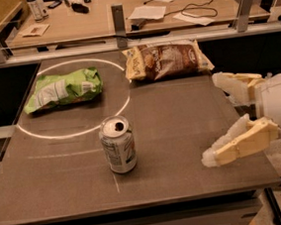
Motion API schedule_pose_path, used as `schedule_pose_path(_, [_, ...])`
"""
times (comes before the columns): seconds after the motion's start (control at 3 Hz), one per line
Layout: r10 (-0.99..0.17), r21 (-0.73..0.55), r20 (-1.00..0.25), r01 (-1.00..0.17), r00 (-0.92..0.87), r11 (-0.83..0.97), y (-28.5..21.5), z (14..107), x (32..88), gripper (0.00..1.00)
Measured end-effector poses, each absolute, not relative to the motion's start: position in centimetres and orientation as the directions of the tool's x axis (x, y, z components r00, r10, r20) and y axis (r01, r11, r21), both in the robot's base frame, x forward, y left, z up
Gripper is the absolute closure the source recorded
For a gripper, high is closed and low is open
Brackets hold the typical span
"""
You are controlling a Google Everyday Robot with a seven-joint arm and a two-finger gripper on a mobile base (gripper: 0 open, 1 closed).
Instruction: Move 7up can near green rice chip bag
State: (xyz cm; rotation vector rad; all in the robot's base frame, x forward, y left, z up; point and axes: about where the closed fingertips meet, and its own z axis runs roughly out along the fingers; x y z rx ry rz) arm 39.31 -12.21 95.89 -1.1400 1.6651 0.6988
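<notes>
The 7up can (118,144) stands upright near the middle front of the dark table, its top opened. The green rice chip bag (64,88) lies at the back left, inside a white circle marked on the table. My gripper (216,119) is at the right edge of the table, well to the right of the can. It is open and empty, with one cream finger (235,85) farther back and the other finger (235,144) nearer the front, both pointing left.
A brown and cream chip bag (165,59) lies at the back centre-right. The table's edge (139,204) runs along the front. Behind a metal rail (118,17) is a second desk with papers, cables and small items.
</notes>
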Motion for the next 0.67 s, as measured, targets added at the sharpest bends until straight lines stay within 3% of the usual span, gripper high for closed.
schedule_pose_path(0.67, [-0.308,-0.001,-0.942,-0.918,-0.132,0.396,-11.18,94.38,38.64,0.0])
